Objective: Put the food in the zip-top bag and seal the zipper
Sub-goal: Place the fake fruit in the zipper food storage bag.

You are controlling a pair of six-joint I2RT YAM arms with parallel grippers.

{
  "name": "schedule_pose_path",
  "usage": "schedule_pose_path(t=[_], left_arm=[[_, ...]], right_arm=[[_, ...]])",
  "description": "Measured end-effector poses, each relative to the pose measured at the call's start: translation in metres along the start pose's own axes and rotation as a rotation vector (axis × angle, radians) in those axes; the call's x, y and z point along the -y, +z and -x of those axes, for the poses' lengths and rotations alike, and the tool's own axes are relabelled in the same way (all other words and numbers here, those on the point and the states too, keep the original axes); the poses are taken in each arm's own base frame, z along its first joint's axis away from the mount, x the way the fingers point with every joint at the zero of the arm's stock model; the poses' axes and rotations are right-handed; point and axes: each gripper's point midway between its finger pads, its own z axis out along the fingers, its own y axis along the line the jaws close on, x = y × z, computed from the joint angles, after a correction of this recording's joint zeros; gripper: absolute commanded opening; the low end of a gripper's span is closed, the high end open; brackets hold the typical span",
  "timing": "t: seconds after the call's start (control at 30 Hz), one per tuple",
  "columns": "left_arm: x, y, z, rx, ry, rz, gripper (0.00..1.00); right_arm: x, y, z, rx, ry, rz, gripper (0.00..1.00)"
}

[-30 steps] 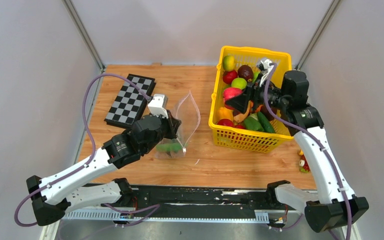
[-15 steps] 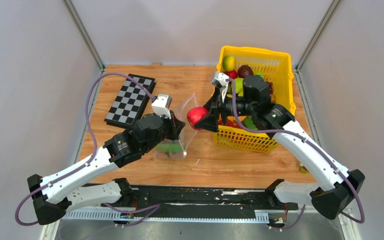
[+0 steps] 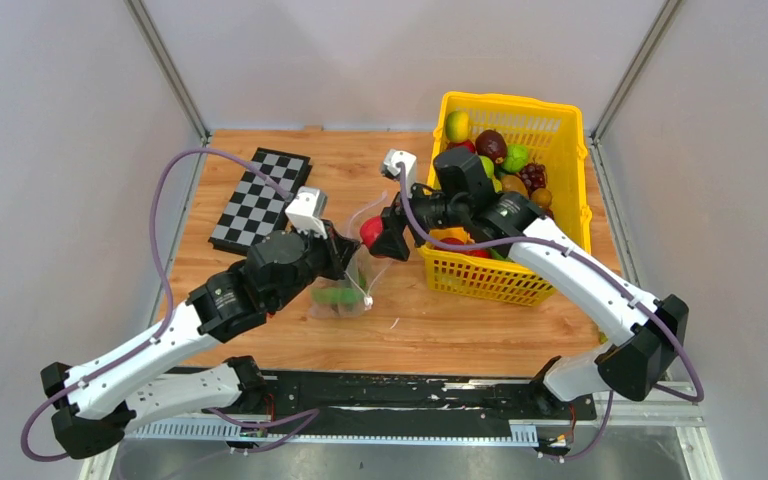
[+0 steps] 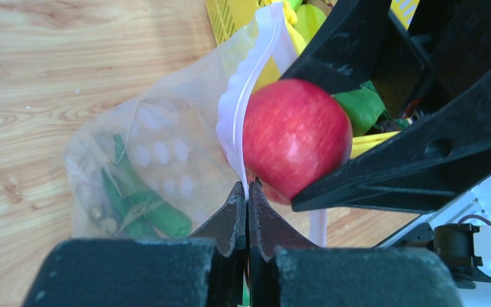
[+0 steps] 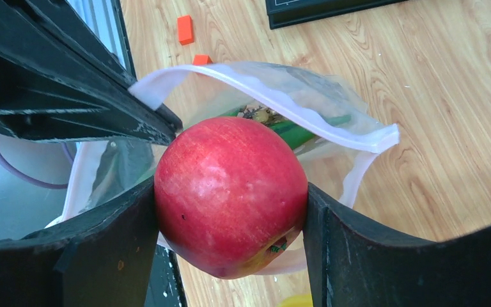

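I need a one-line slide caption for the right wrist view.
Right gripper holds a red apple at the open mouth of the zip-top bag, green vegetables already inside.

The zip-top bag [image 3: 372, 270] lies mid bench [image 3: 460, 320]. The basket [image 3: 508, 99] sits at its 3 o'clock, the chessboard [image 3: 260, 200] at its 10 o'clock. An apple [image 3: 371, 231] is at its mouth; long veggies [image 3: 338, 296] lie inside.

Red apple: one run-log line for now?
left pincer: shut on rim of clear crinkly zip-top bag | right pincer: grips glossy red toy apple at bag mouth | green pieces in bag
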Motion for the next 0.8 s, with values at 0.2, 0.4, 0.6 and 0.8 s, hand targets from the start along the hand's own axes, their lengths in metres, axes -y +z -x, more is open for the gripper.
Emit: schedule_pose_path(t=[0.2,0.4,0.6,0.8], left_arm=[[-0.013,-0.016,0.014,0.036,0.045,0.043,0.00],[-0.017,-0.026,0.022,0.034,0.100,0.054,0.00],[-0.014,-0.030,0.023,0.034,0.099,0.033,0.00],[-0.010,-0.028,0.024,0.045,0.070,0.021,0.00]], right_arm=[[-0.018,0.013,0.002,-0.035,-0.066,-0.025,0.46],[-0.024,0.018,0.015,-0.002,-0.124,-0.082,0.47],[-0.024,0.013,0.033,0.091,-0.162,-0.120,0.53],[-0.019,0.013,0.032,0.104,-0.171,-0.143,0.54]])
